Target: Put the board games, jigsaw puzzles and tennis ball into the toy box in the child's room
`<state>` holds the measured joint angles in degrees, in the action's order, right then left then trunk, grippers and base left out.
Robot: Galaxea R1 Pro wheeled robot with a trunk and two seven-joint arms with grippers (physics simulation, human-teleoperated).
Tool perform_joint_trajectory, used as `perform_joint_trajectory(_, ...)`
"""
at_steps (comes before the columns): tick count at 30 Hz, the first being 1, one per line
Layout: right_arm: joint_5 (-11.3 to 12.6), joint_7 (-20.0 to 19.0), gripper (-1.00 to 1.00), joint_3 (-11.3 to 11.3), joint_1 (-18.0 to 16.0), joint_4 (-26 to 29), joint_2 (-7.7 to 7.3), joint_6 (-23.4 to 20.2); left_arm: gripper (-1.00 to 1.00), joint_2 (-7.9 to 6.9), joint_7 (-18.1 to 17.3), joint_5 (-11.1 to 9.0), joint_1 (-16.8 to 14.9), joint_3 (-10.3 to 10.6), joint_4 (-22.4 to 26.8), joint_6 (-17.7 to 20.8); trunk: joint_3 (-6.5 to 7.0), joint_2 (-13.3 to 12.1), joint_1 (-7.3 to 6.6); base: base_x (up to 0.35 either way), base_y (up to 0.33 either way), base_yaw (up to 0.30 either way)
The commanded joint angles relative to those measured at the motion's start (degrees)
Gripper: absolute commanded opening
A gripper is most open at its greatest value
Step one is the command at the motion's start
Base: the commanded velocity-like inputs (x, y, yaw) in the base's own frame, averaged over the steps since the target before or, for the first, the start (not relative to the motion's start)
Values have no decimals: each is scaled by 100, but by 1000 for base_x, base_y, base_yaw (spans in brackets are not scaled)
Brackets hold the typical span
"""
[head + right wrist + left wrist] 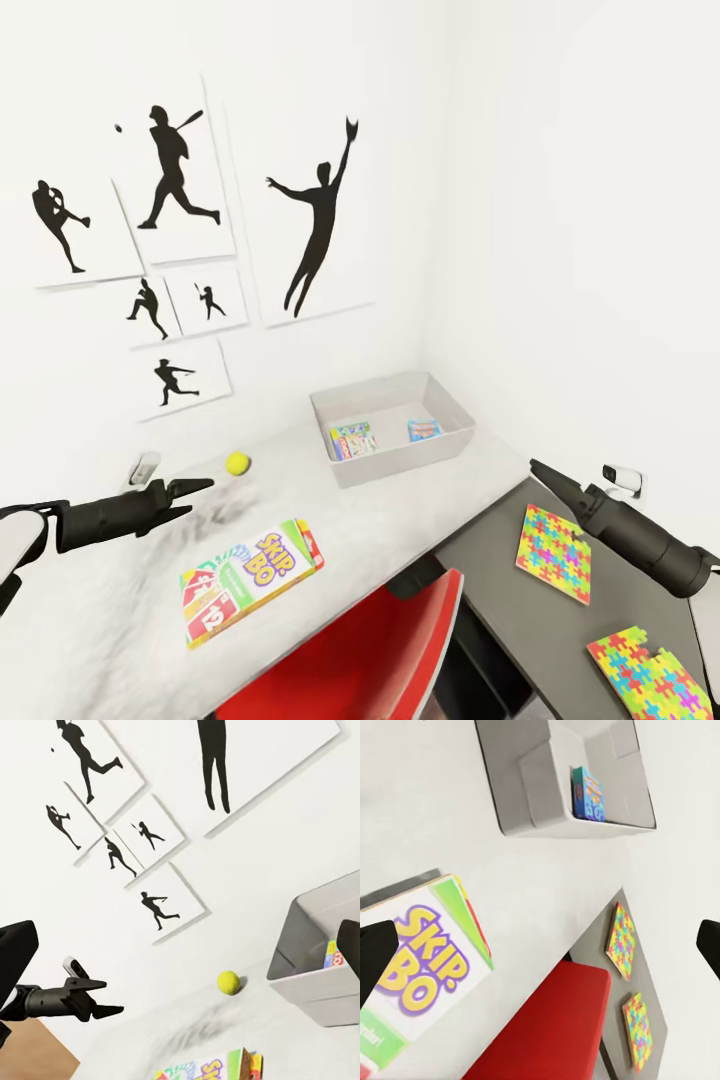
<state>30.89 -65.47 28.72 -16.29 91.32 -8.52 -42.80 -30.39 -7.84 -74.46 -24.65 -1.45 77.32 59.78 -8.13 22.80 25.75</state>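
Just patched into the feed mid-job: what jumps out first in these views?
The black baseball silhouette posters on the white wall dominate. Below them the grey toy box already holds two game boxes; the tennis ball and SKIP-BO box lie on the table, and two jigsaw puzzles on the darker surface at right.

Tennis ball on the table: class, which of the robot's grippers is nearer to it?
Left. The left gripper hovers well short of the tennis ball. The right gripper is across the table, past the toy box, above a jigsaw puzzle.
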Motion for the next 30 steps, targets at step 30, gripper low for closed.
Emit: perform_joint_trajectory(30, 26, -18, 100, 11, 3, 0, -1, -11, 100, -42, -60, 99, -13, 250, 3, -55, 267, 12, 3, -27, 9, 1)
